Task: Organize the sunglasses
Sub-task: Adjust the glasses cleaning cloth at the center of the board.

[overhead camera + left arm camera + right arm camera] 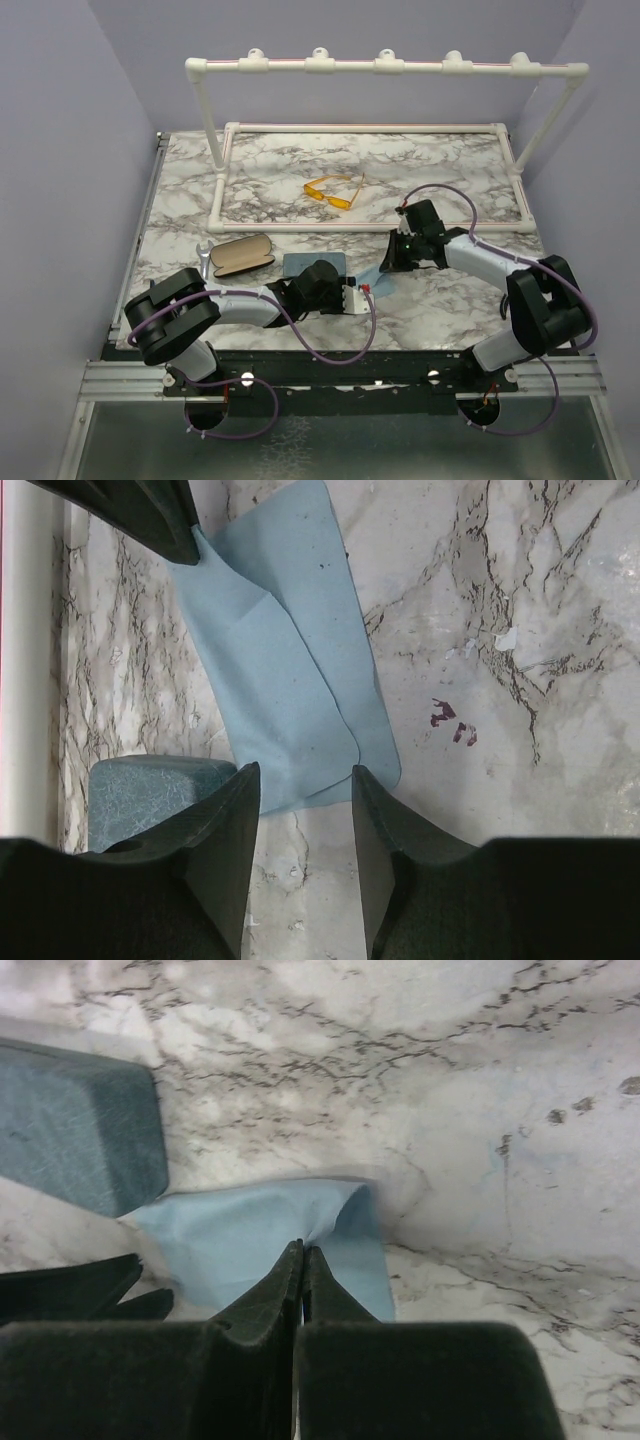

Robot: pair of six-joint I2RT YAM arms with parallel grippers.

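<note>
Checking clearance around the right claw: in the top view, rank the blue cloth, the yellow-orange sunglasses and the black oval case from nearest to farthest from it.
1. The blue cloth, pinched in the right claw.
2. The yellow-orange sunglasses, behind it, slightly left.
3. The black oval case, far left.

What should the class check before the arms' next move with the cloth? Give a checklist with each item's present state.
1. Right claw shut on the blue cloth: ok.
2. Left claw open above the cloth's edge: ok.
3. Cloth lying flat: not ok, creased and raised at the pinch.
4. Yellow sunglasses clear of both arms: ok.
5. Black oval case open: ok.
6. Cloth clear of the grey-blue case: cannot tell.
</note>
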